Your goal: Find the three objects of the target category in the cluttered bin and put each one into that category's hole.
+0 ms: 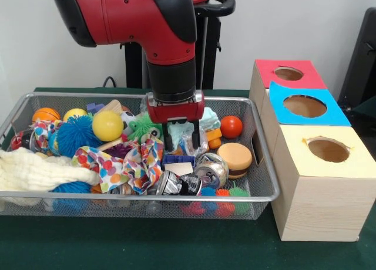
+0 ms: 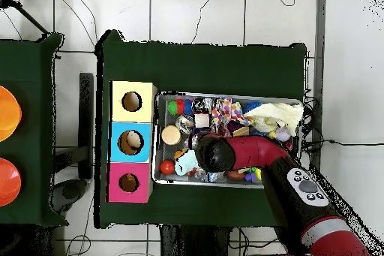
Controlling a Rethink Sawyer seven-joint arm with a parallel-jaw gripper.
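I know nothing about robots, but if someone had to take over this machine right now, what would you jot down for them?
Gripper: down in the wire bin, among the toys just above a blue block; whether the jaws hold anything cannot be told.
Boxes: pink box, blue box and yellow box stand beside the bin, one hole each.
Done: the overhead view shows something pale in the blue box's hole; the others look empty.
Left: keep searching the clutter.

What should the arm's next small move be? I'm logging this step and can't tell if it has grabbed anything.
Probably a short straight lift to check. The gripper is down in the wire bin among the clutter, just above a blue block, and whether it holds anything is unclear. The three box holes lie beside the bin.
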